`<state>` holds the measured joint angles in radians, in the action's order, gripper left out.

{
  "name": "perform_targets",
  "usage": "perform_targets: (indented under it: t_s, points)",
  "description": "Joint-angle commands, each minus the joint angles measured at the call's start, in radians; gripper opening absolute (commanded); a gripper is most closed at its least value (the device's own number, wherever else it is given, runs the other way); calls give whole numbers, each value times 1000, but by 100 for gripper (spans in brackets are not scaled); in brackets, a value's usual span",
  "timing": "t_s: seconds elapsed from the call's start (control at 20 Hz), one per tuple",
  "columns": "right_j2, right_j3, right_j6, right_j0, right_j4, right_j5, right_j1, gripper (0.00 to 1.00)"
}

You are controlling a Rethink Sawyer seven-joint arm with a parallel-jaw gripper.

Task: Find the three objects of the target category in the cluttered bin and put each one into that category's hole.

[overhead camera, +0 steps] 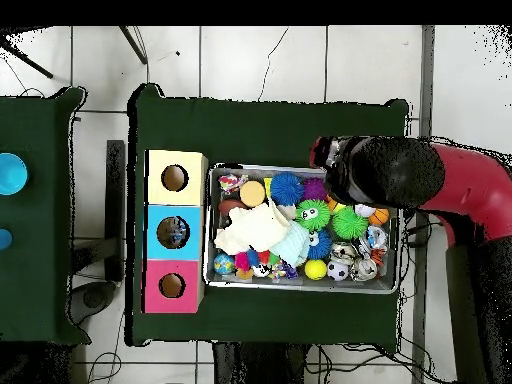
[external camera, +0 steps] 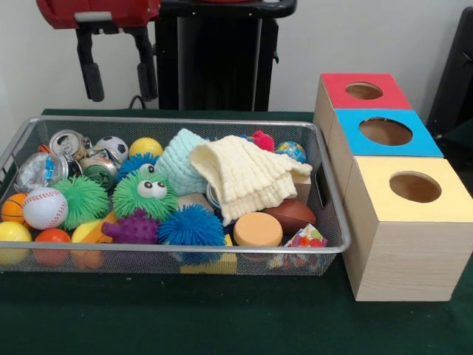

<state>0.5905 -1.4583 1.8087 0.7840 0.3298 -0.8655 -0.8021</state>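
Note:
The wire-mesh bin point(external camera: 185, 121) is full of toys; it also shows in the overhead view point(overhead camera: 300, 289). One clear crinkled plastic bottle point(external camera: 38, 171) lies at the bin's left end, beside two shiny cans point(external camera: 68, 142). The other bottles are hidden under the clutter. My gripper point(external camera: 119, 76) hangs open and empty above the bin's near left corner, well clear of the toys. In the overhead view the red and black arm point(overhead camera: 395, 172) covers it. Three wooden boxes stand right of the bin, with a red-topped hole point(external camera: 363, 91), a blue-topped hole point(external camera: 385, 132) and a yellow-topped hole point(external camera: 414, 187).
A cream knitted cloth point(external camera: 247, 176) and a mint knitted piece point(external camera: 179, 159) drape over the bin's middle. Around them lie a green fuzzy ball with eyes point(external camera: 145, 194), a blue spiky ball point(external camera: 191, 225), a baseball point(external camera: 44, 207), a brown football point(external camera: 292, 214) and an orange disc point(external camera: 257, 228).

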Motion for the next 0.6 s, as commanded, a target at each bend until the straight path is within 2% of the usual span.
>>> perform_targets:
  t_s: [0.05, 0.25, 0.4, 0.6]
  points:
    - [66, -92, -266, -7, 65, -51, -5, 100]
    - [67, -90, -256, -7, 67, -60, -5, 100]
    - [41, -78, -209, -18, 62, -88, 9, 100]
    - [-8, -12, -142, -40, 76, -108, 61, 100]
